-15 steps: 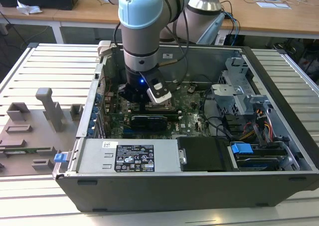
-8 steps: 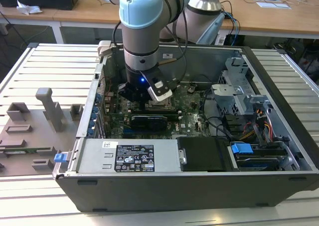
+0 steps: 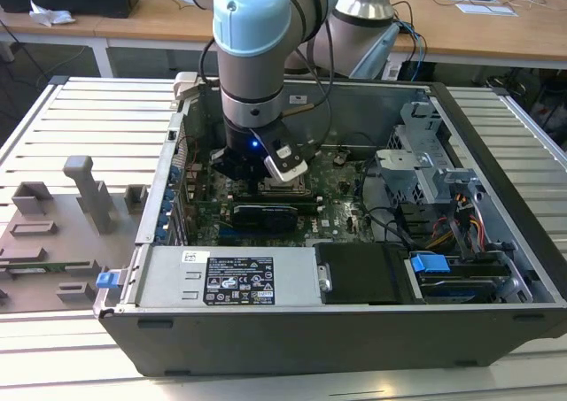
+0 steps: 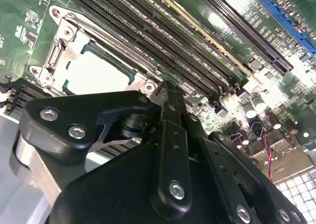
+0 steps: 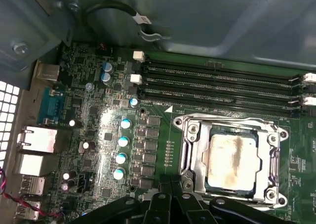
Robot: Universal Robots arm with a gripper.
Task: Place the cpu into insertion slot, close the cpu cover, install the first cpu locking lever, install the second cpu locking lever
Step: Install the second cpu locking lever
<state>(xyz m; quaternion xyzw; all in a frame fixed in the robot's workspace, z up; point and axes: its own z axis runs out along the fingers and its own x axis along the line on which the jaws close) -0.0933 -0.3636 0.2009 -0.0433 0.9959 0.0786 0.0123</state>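
Cpu [image 5: 231,162] under closed cpu cover [image 5: 190,152], claw [image 5: 170,197] beside it.

Wrist views close above cpu [image 5: 231,161]

A slatted metal table [image 3: 80,109] carries an open computer case [image 3: 354,330] and a grey fixture plate [image 3: 53,242] beside it.

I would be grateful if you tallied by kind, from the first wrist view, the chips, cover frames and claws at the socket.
cpu: 1
cpu cover: 1
claw: 1
Total: 3
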